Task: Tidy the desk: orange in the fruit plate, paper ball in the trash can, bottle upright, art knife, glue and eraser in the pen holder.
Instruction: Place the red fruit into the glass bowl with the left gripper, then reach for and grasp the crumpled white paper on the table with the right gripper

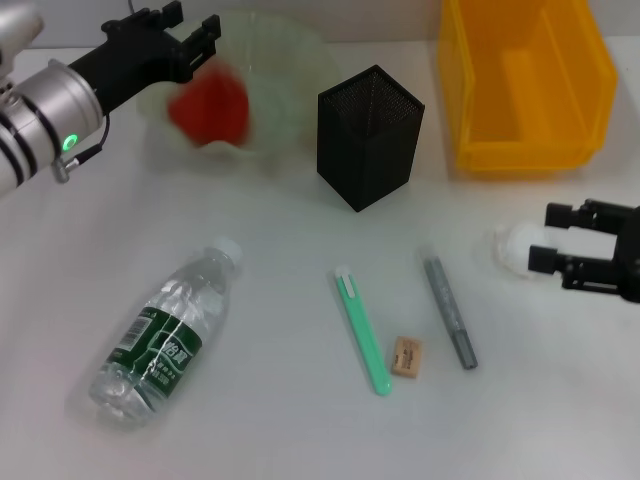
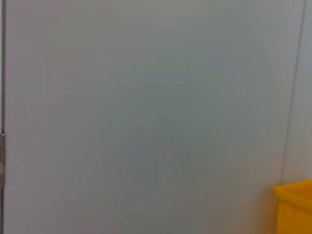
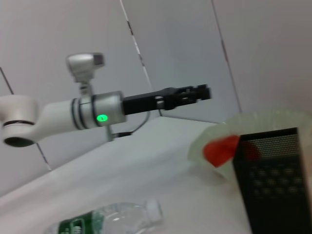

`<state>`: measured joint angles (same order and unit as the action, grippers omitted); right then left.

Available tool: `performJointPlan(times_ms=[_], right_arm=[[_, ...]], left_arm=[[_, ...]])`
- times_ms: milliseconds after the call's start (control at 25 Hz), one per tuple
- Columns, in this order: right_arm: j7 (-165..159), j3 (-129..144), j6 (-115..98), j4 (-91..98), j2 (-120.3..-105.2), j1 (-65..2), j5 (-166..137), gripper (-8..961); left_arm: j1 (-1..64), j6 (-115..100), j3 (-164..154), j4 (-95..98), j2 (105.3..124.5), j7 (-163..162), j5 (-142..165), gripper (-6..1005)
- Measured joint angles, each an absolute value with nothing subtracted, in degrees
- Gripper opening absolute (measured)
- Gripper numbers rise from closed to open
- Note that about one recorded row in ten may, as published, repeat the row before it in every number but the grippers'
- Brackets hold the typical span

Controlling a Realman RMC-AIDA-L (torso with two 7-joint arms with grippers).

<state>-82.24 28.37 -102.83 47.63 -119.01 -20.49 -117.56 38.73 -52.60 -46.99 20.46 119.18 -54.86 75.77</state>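
Note:
The orange (image 1: 210,108) lies in the pale-green fruit plate (image 1: 290,60) at the back left. My left gripper (image 1: 193,27) is open and empty, just above and behind the orange; it also shows in the right wrist view (image 3: 201,91). My right gripper (image 1: 553,238) is open at the right, its fingertips beside the paper ball (image 1: 512,248) on the table. The bottle (image 1: 165,335) lies on its side at the front left. The green art knife (image 1: 362,330), the grey glue stick (image 1: 450,312) and the eraser (image 1: 405,357) lie in front of the black mesh pen holder (image 1: 368,135).
The yellow trash can (image 1: 525,80) stands at the back right, beside the pen holder, and its corner shows in the left wrist view (image 2: 295,204). The right wrist view shows the orange (image 3: 222,148), the plate (image 3: 263,122), the pen holder (image 3: 273,180) and the bottle (image 3: 112,222).

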Motion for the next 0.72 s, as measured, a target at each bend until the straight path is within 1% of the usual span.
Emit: performJointPlan(times_ms=[200,360,480,520,560,640,720], right_arm=[[-89.71,28.88,-102.41,54.49,-119.0,-21.59,-118.39,755],[-99.63,31.41,-102.22,63.59,-119.0,-22.89,-122.6,755],[-110.91,35.61,-101.99,71.81,-118.98,-25.16,-129.46,754],[-118.64,39.45,-102.07,76.09,-118.95,-27.29,-134.62,754],[-118.64,39.45,-102.07,76.09,-118.95,-27.29,-134.62,754],[-125.6,43.97,-102.22,79.18,-118.96,-29.5,-140.4,754],[-131.72,49.68,-101.84,80.6,-119.07,-31.46,-145.48,754]], left_arm=[[35.76,-59.16,-46.93,21.57,118.81,-54.95,75.87,440],[32.49,-65.74,-49.39,24.1,118.54,-57.22,76.94,611],[27.49,-71.35,-54.91,28.62,118.46,-57.84,77.12,761],[25.23,-73.46,-57.47,30.1,118.44,-57.08,77.18,814],[23.8,-75.06,-59.43,30.97,118.32,-56.46,77.16,814],[21.22,-78.86,-63.32,31.96,117.95,-55.06,77.22,814],[18.4,-86.37,-67.92,32.33,117.18,-53.08,78.18,814]])
